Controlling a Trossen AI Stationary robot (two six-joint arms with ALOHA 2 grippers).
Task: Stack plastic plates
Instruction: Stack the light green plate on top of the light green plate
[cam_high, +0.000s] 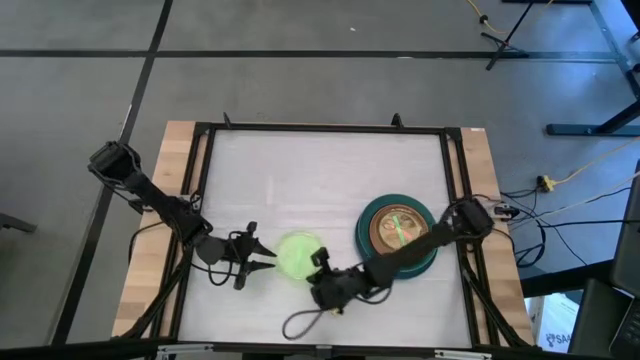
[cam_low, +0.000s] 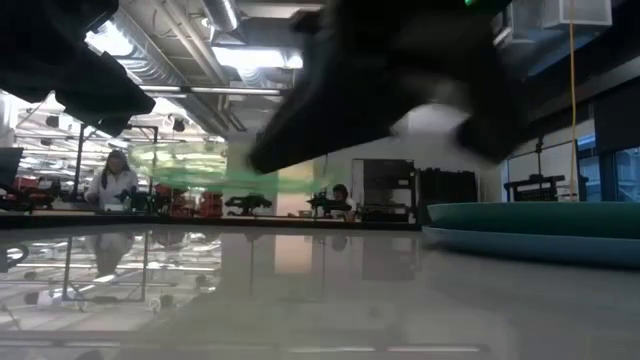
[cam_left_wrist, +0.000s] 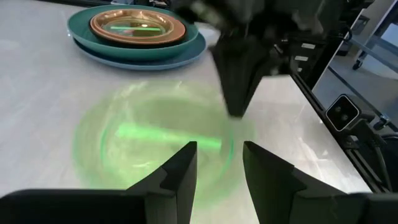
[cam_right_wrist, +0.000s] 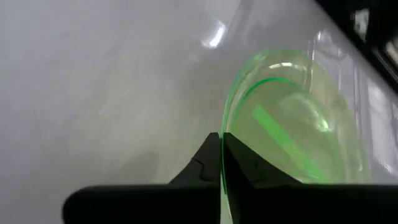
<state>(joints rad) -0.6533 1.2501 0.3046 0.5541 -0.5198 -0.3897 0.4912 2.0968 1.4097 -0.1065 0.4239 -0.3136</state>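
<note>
A small translucent lime-green plate (cam_high: 295, 254) hangs above the table near its middle; the low view shows it (cam_low: 190, 165) clear of the surface. My right gripper (cam_high: 318, 266) reaches over from the right and is shut on its rim. My left gripper (cam_high: 264, 256) is open, level with the plate's left side, fingers (cam_left_wrist: 186, 163) pointing at it and apart from it. On the right sits a stack (cam_high: 397, 232): a blue plate at the bottom, a dark green one and a tan-orange one (cam_left_wrist: 137, 26). My right gripper (cam_right_wrist: 221, 142) pinches the lime plate's rim (cam_right_wrist: 225, 118) between its two fingers, on the plate's near right side. The fingers come in slanting from the table's near right. The plate is lifted clear of the table and roughly level, reaching out beyond the fingertips.
The black frame rail (cam_high: 452, 200) runs around the white table top. The right arm's forearm (cam_high: 420, 245) crosses over the stack's near edge. A cable loop (cam_high: 298, 322) lies near the near edge. Bare table stretches across the far third (cam_high: 300, 170).
</note>
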